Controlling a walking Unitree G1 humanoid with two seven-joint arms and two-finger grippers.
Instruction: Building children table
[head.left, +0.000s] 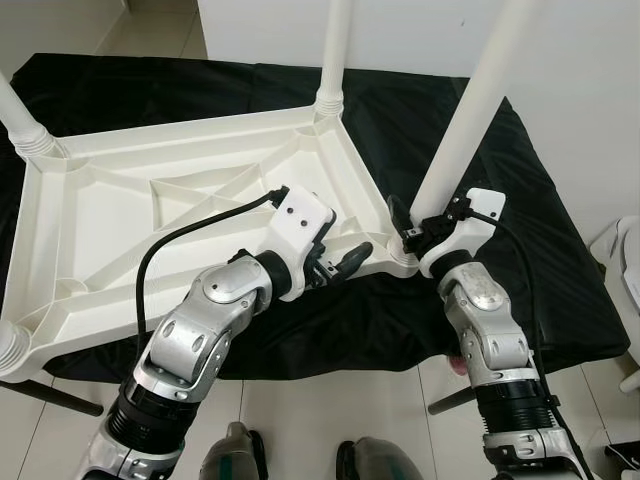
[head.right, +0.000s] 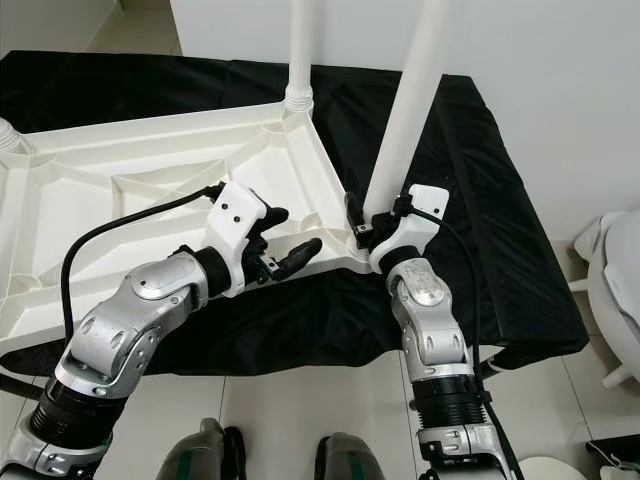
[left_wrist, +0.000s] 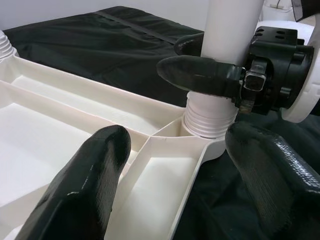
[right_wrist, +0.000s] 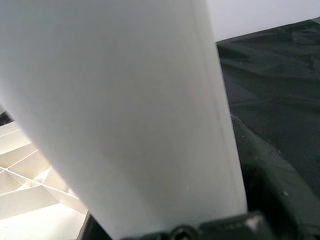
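1 leg upright in the tabletop corner socket (threaded collar showing), clamped low by right pincer; left pincer gaping empty, just beside.

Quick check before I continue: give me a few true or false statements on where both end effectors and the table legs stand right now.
1. The right end effector grips a white leg just above its socket. True.
2. The tabletop lies right side up. False: it lies underside up, ribs showing.
3. The left end effector is shut on a leg. False: it is open, beside the tabletop's near corner.
4. The tabletop rests on a black cloth. True.
5. Only one leg stands in the tabletop. False: several legs stand at its corners.
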